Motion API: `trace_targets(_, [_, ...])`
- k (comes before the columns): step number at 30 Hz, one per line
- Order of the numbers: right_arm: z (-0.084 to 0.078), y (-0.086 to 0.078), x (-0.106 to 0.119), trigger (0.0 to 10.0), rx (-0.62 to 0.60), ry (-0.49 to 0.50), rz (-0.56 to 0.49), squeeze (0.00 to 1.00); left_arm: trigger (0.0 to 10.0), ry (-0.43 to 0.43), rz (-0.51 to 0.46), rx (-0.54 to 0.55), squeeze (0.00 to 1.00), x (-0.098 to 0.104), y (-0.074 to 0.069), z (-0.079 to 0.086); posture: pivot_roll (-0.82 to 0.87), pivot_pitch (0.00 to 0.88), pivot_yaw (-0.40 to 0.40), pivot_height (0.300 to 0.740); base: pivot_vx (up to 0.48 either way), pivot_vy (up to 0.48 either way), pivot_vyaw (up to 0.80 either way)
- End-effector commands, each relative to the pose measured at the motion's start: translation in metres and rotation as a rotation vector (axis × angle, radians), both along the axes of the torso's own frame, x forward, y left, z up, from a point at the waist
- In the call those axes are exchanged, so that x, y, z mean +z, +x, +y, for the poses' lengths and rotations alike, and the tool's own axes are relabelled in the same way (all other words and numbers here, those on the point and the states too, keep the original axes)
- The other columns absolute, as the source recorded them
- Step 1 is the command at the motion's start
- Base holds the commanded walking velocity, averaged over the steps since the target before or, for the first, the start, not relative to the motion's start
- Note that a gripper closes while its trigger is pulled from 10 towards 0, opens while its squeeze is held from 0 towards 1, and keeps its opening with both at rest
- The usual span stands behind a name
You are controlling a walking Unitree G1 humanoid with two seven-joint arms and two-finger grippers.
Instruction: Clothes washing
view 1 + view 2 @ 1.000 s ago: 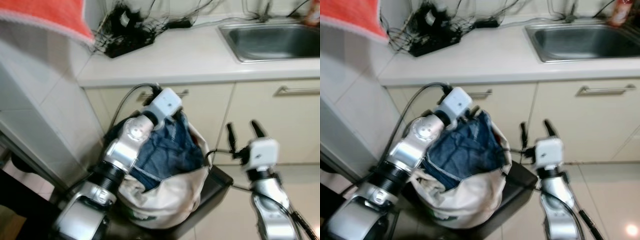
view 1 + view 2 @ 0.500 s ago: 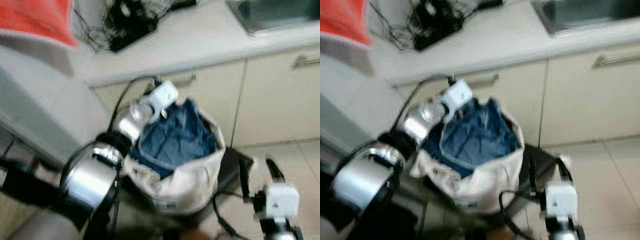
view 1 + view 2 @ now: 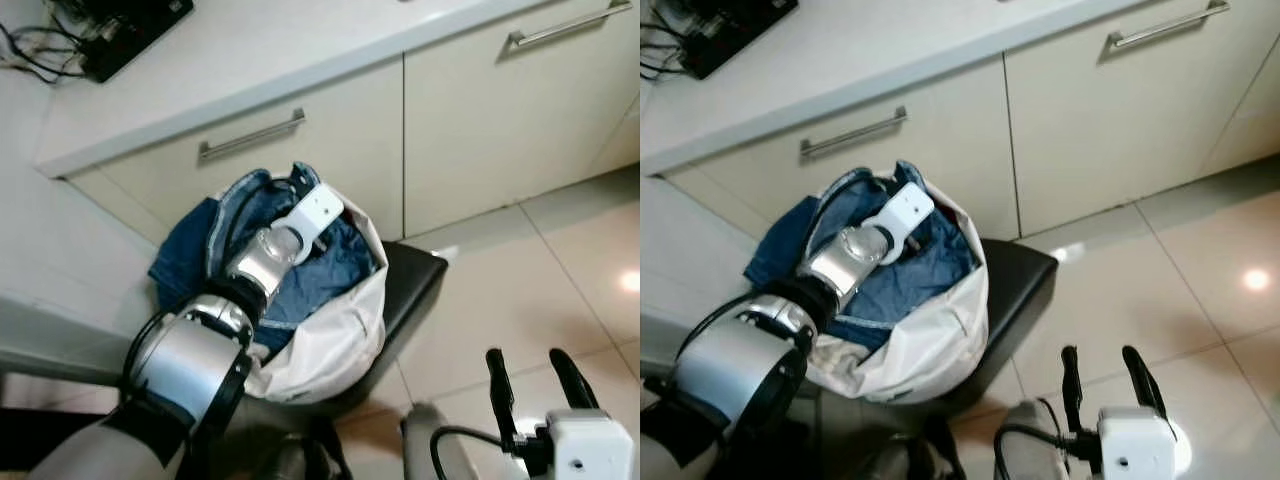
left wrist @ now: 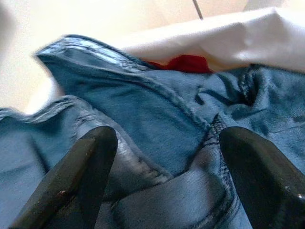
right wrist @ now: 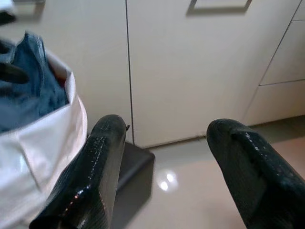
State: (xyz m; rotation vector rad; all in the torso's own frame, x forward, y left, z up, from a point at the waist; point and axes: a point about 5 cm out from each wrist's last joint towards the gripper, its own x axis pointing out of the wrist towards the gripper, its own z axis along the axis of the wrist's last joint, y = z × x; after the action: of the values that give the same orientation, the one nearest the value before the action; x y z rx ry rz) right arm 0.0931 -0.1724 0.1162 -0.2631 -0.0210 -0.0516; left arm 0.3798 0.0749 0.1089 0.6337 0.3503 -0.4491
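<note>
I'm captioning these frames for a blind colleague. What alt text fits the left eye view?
The robot's left gripper reaches into a white laundry bag stuffed with blue denim clothes, which sits on a black stool before cream cabinets. The right gripper, fingers apart, hovers low over the tiled floor.

Even bright light; glare spots gleam on the floor tiles (image 3: 560, 290) beyond my right gripper (image 3: 535, 385); my wrist views blur slightly.

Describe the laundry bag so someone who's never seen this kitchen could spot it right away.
Below the cream kitchen cabinets, a black stool stands on the tiled floor. The white fabric laundry bag sits on it, stuffed with blue denim jeans, the left claw reaching inside.
</note>
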Motion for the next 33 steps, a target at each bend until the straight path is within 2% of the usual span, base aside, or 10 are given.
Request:
trace_targets(1, [0.002,-0.005,0.005,10.0,0.013,-0.006,0.019,0.00,10.0,0.050,0.032,0.016,0.00,-0.018,-0.008,0.007,-0.59,0.364,0.220,0.740,0.000,0.000,0.00])
trace_targets(2, [-0.002,-0.015,0.010,10.0,0.008,-0.028,0.052,0.00,10.0,0.077,0.023,0.001,0.00,-0.025,-0.013,0.001,-0.61,0.376,0.202,0.740,0.000,0.000,0.00])
trace_targets(3, [-0.004,-0.017,0.011,10.0,0.004,-0.032,0.060,0.00,10.0,0.097,0.017,-0.005,0.00,-0.027,-0.014,0.001,-0.61,0.381,0.195,0.740,0.000,0.000,0.00])
trace_targets(11, [-0.003,-0.015,0.016,10.0,0.013,-0.035,0.067,0.00,10.0,0.197,-0.018,-0.038,0.00,-0.037,-0.020,0.005,-0.60,0.382,0.188,0.740,0.000,0.000,0.00])
trace_targets(12, [-0.002,-0.014,0.015,10.0,0.018,-0.034,0.077,0.00,10.0,0.241,-0.041,-0.065,0.00,-0.040,-0.022,0.006,-0.59,0.379,0.191,0.740,0.000,0.000,0.00])
trace_targets(15, [-0.001,-0.014,0.015,10.0,0.023,-0.033,0.079,0.00,10.0,0.262,-0.047,-0.085,0.00,-0.042,-0.023,0.006,-0.59,0.378,0.193,0.740,0.000,0.000,0.00])
trace_targets(16, [0.000,-0.012,0.015,10.0,0.026,-0.032,0.079,0.00,0.0,0.280,-0.053,-0.110,0.00,-0.043,-0.025,0.005,-0.58,0.375,0.195,0.740,0.000,0.000,0.00])
trace_targets(23, [0.001,-0.008,0.016,10.0,0.028,-0.030,0.074,0.00,0.0,0.307,-0.087,-0.186,0.00,-0.044,-0.028,-0.003,-0.58,0.372,0.194,0.740,0.000,0.000,0.00])
trace_targets(26, [0.000,-0.007,0.016,10.0,0.028,-0.033,0.078,0.00,0.0,0.261,-0.063,-0.216,0.00,-0.050,-0.034,-0.011,-0.58,0.375,0.192,0.740,0.000,0.000,0.00])
trace_targets(33, [-0.001,-0.005,0.015,10.0,0.022,-0.032,0.086,0.00,0.0,0.181,0.040,-0.198,0.00,-0.058,-0.040,-0.013,-0.57,0.375,0.189,0.740,0.000,0.000,0.00])
